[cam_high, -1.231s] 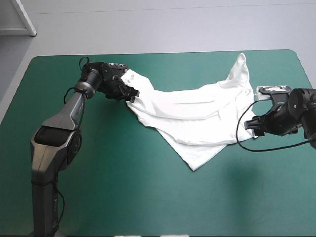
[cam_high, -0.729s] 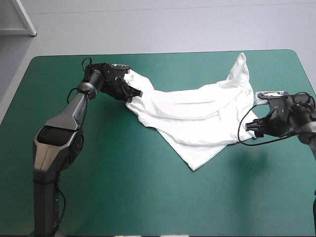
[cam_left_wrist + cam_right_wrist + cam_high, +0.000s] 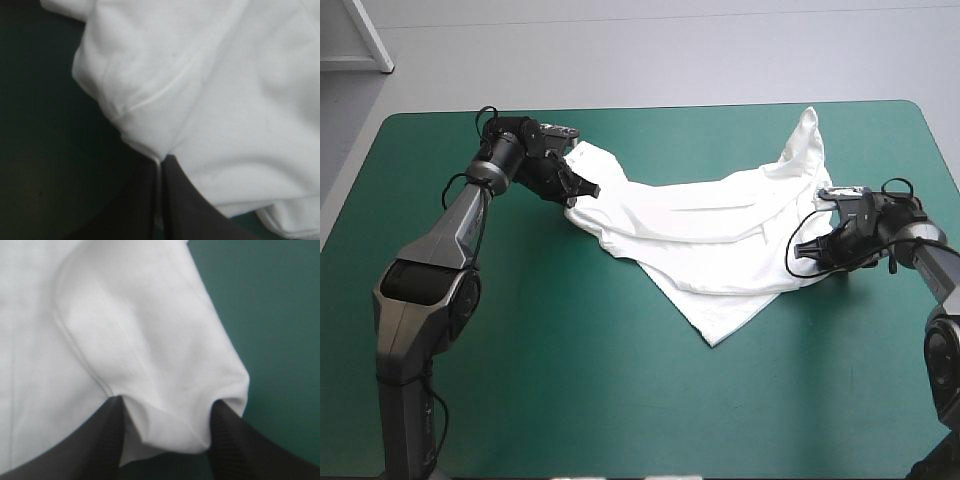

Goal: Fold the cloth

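White cloth: the T-shirt point(image 3: 710, 235) lies rumpled and half spread on the teal-green cover point(image 3: 570, 380), right of the table's middle, one part peaked toward the far edge.
Left gripper point(image 3: 578, 188): pinched tight on the shirt's far-left edge.
Right gripper point(image 3: 803, 252): I see its fingers standing apart, straddling a bunched fold at the shirt's right edge, not clamped.
Handling: I judge it light, soft and limp. It should sag and drag, not slip or break.
Where to hold: I would take a thin hemmed edge near a corner, not the bulky fold.
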Robot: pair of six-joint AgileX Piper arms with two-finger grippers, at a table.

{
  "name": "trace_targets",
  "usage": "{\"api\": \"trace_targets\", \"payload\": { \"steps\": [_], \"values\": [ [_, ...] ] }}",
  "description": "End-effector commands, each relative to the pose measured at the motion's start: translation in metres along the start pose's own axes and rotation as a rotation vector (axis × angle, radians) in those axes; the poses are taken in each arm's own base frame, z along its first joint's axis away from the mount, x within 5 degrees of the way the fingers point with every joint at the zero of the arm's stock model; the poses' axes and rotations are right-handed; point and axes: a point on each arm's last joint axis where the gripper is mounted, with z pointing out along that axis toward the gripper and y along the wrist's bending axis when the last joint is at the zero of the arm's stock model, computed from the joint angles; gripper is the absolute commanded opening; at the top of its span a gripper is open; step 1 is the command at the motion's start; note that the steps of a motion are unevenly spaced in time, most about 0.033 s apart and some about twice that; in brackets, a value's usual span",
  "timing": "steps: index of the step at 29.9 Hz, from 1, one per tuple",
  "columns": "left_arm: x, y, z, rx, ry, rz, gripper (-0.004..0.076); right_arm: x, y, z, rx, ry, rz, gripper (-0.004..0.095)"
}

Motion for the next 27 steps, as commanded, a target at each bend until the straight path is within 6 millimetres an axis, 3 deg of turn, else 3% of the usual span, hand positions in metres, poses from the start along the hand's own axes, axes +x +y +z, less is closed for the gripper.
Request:
{"api": "trace_targets", "payload": {
  "steps": [1, 3, 6, 8, 13, 20, 27],
  "values": [
    [-0.005, -0.009, -0.043, 0.003, -0.089, 0.006, -0.0008, -0.006, 0.0, 0.003, 0.001, -0.065, -0.027, 0.0164],
    [-0.005, -0.009, -0.044, 0.004, -0.086, 0.005, -0.0008, -0.007, 0.0, 0.002, 0.003, -0.072, -0.029, -0.0019],
    [-0.007, -0.011, -0.055, 0.004, -0.112, 0.009, -0.0008, -0.009, 0.0, -0.006, 0.008, -0.099, -0.032, -0.0019],
    [-0.01, -0.013, -0.072, -0.002, -0.16, 0.017, -0.0008, -0.011, 0.0, -0.02, 0.01, -0.132, -0.033, -0.0019],
    [-0.012, -0.022, -0.129, -0.02, -0.303, 0.041, -0.0008, -0.021, 0.0, -0.077, 0.019, -0.23, -0.034, -0.0019],
    [0.003, -0.04, -0.234, -0.037, -0.548, 0.085, -0.0008, -0.03, 0.002, -0.215, 0.038, -0.529, -0.033, -0.0018],
    [0.038, -0.06, -0.334, -0.059, -0.797, 0.132, -0.0008, -0.001, 0.006, -0.357, 0.067, -0.904, -0.032, -0.0018]
  ]
}}
